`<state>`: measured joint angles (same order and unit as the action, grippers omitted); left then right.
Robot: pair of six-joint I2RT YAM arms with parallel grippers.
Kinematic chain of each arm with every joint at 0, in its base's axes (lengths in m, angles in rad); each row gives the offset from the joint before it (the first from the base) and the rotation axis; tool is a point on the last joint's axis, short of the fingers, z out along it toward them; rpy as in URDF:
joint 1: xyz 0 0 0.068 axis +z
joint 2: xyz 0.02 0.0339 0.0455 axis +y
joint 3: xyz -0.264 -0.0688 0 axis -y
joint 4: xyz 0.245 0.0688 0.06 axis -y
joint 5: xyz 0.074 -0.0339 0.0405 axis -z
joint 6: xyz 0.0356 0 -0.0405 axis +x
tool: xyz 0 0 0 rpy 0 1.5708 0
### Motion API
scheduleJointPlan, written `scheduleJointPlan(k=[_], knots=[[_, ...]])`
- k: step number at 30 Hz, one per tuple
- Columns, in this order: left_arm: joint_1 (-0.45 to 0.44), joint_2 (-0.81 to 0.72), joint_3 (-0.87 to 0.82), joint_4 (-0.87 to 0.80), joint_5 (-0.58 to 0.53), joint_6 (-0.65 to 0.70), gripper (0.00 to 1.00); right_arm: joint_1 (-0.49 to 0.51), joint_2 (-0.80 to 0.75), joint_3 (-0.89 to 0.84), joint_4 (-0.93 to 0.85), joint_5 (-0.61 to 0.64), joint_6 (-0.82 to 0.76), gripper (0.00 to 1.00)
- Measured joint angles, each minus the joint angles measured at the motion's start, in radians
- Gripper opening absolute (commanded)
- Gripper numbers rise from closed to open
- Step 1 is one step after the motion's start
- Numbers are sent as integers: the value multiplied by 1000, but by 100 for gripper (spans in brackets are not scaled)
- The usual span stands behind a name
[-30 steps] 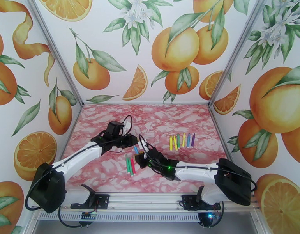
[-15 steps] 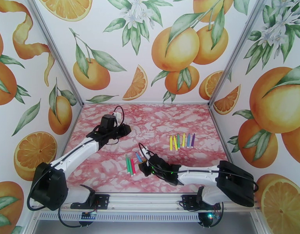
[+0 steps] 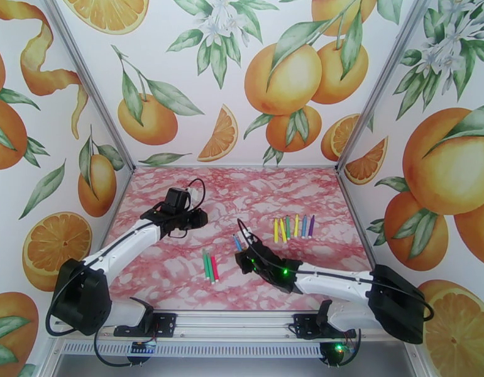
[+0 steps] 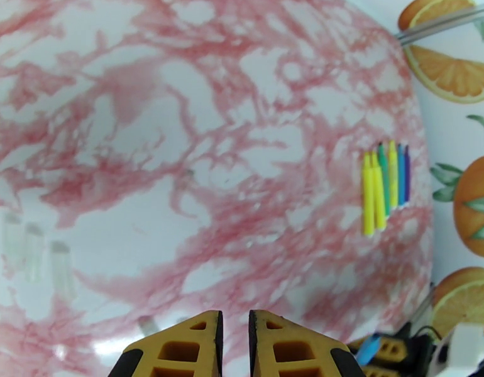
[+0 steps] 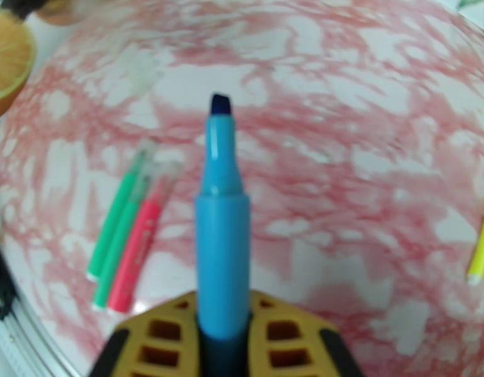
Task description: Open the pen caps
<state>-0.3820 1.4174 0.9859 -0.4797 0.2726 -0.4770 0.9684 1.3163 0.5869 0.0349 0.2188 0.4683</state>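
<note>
Evidently the right pincer (image 5: 223, 312) clamps the blue pen (image 5: 223, 234) by its tail, leaving the front end free for pulling. Its dark tip is bare, so this cap seems off. The left pincer (image 4: 233, 328) is slightly open, left of centre over the bench (image 3: 342, 202); whether it pinches a cap I cannot tell. A second ago both pincers met mid-frame; now they are well apart. Right of centre the other pens (image 3: 292, 227) lie in a row.

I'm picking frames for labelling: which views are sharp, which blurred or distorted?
Top external: sharp, evenly lit. Right wrist: blue pen fairly sharp, green and pink pens behind it soft. Left wrist: strong fisheye curving of the table.
</note>
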Motion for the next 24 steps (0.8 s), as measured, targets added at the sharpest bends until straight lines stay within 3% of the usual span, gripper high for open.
scheduleJointPlan(k=[15, 24], knots=[[-1, 98, 16, -117, -107, 138, 0, -269, 101, 143, -207, 61, 26, 0], [-5, 167, 43, -150, -177, 172, 0, -351, 259, 262, -271, 75, 26, 0]])
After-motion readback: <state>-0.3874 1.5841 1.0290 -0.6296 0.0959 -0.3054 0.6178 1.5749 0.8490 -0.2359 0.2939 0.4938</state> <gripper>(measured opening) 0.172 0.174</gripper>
